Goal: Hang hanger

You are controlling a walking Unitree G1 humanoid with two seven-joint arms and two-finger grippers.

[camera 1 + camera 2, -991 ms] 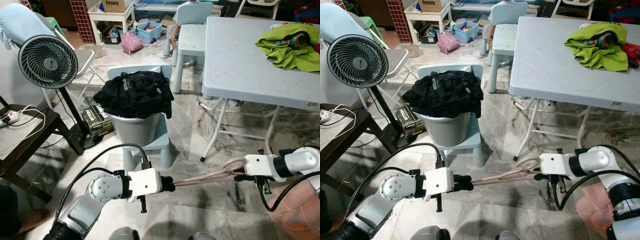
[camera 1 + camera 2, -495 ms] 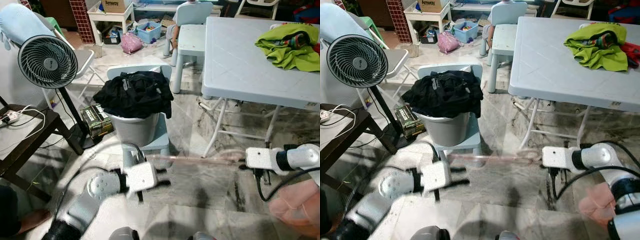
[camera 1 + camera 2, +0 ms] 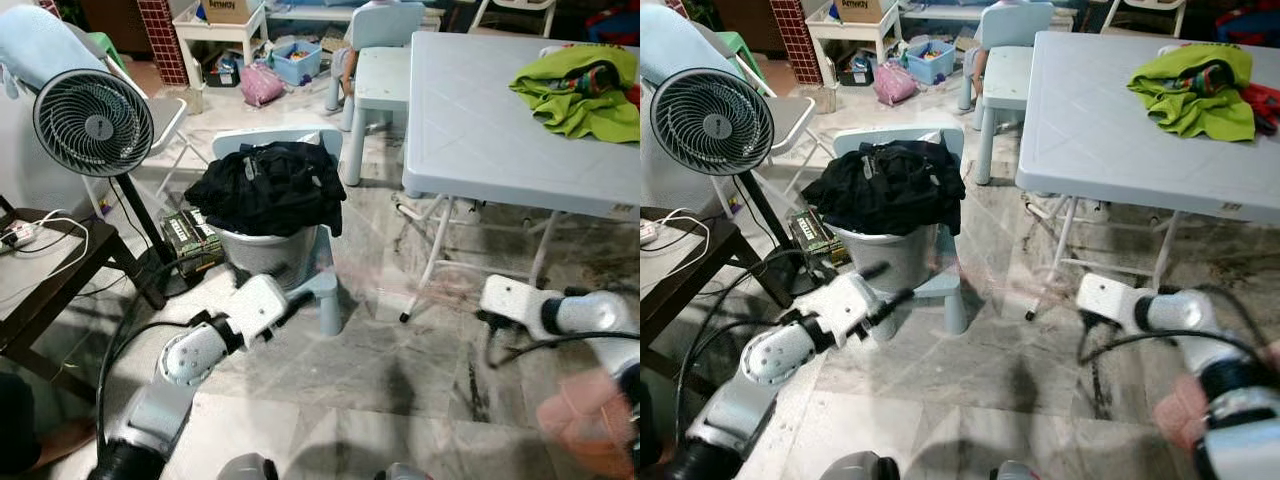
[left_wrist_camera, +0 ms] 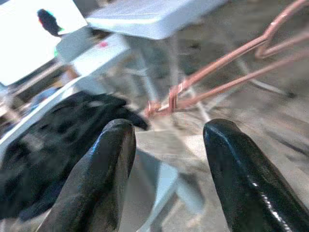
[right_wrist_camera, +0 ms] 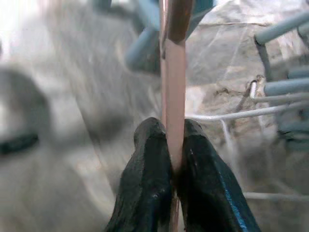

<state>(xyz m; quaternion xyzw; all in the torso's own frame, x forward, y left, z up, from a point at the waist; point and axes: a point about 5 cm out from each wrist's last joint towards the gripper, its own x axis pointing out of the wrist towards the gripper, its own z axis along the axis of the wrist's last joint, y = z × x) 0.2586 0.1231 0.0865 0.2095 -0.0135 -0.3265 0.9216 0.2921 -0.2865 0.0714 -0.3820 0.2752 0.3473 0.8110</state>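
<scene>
- Pale blue folding surface (image 3: 480,120), at the right of the scene, carrying a crumpled green garment (image 3: 580,90).
- Small blue chair (image 3: 320,285) bearing a grey bucket (image 3: 265,260) heaped with black clothing (image 3: 265,185).
- Standing fan (image 3: 92,122), to the robot's left, beside a dark side table (image 3: 40,280).
- Left pincer (image 4: 166,179): released, its two black fingers (image 4: 101,174) spread apart, held low just before the bucket.
- Right pincer (image 5: 166,162): clenched on the pink wire hanger (image 5: 174,101), low beside the folding legs of the surface.
- Pink wire hanger, also seen from the left wrist (image 4: 222,67), lies beyond the spread fingers, apart from them; motion-blurred in the head views.
</scene>
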